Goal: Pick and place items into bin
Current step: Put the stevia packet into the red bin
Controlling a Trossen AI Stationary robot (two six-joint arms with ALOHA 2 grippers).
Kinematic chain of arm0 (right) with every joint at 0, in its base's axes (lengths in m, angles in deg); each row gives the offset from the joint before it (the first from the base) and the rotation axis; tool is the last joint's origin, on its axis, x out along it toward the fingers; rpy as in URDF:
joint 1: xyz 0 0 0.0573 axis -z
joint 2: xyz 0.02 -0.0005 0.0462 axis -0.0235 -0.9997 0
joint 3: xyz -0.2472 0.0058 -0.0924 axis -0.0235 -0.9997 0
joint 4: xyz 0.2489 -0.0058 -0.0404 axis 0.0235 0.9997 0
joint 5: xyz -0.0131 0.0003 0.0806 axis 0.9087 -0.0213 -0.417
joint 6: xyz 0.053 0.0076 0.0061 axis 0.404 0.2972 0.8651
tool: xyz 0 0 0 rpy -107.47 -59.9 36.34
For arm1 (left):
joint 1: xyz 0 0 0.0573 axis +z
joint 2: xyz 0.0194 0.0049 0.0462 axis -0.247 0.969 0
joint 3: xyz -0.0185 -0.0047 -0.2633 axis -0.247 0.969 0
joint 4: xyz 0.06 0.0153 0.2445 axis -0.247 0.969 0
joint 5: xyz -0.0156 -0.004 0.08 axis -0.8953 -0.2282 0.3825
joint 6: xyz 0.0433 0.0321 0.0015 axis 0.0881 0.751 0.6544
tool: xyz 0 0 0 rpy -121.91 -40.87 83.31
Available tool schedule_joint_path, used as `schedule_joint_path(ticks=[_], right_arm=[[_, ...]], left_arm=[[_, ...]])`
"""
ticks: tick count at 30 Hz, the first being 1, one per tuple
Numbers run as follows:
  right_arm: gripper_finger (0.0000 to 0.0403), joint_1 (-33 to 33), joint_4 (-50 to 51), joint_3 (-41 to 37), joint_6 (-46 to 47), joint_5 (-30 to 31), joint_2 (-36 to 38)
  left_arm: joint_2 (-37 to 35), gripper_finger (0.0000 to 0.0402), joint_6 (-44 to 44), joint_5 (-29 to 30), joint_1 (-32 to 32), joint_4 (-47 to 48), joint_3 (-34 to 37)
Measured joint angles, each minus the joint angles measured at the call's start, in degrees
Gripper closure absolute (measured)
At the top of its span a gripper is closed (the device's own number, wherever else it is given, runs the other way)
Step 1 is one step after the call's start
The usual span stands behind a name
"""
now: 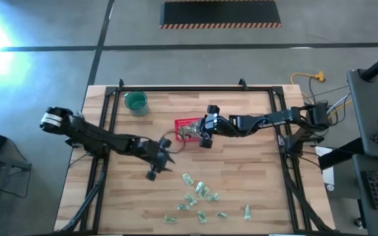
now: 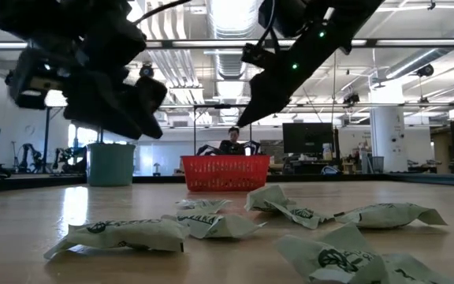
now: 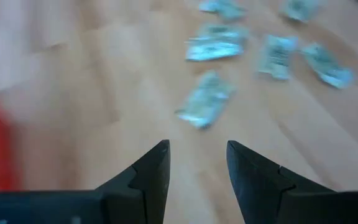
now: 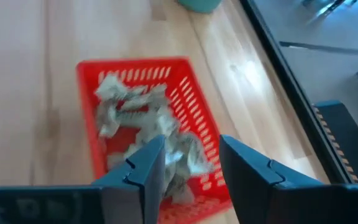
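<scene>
Several pale green-and-white packets (image 1: 199, 196) lie loose on the wooden table near its near edge; they also show in the low view (image 2: 211, 225) and the left wrist view (image 3: 202, 99). The red basket (image 1: 184, 124) stands at the table's middle far part with several packets (image 4: 135, 115) inside. My right gripper (image 4: 191, 146) is open and hovers above the basket's right part (image 1: 204, 139). My left gripper (image 3: 197, 149) is open and empty, above bare table to the basket's near left (image 1: 159, 162), short of the loose packets.
A round teal cup (image 1: 136, 101) stands near the far left corner, left of the basket. A black frame (image 1: 176, 90) runs along the table's far edge and sides. A person (image 2: 231, 142) sits in the room beyond the basket. Bare wood (image 1: 123, 196) lies at near left.
</scene>
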Motion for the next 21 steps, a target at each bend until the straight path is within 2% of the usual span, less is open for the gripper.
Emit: schedule_joint_path(ticks=[2,8,15,21], right_arm=[[0.0264,-0.8,2.1,0.0,-0.2,0.0,1.4],[0.0275,-4.2,9.8,0.0,0.6,0.0,6.0],[0.0287,-7.4,16.6,-0.3,5.4,0.1,10.8],[0.0295,-9.9,18.7,-0.9,8.1,0.2,13.4]], left_arm=[[3.3,0.0259,1.6,-1.9,-0.3,-2.8,-0.2],[12.3,0.0259,3.9,-2.0,-0.5,-8.7,-3.2],[19.1,0.0259,4.0,-2.4,-0.5,-9.5,-8.0],[23.0,0.0259,4.0,-5.7,-0.5,-9.2,-10.7]])
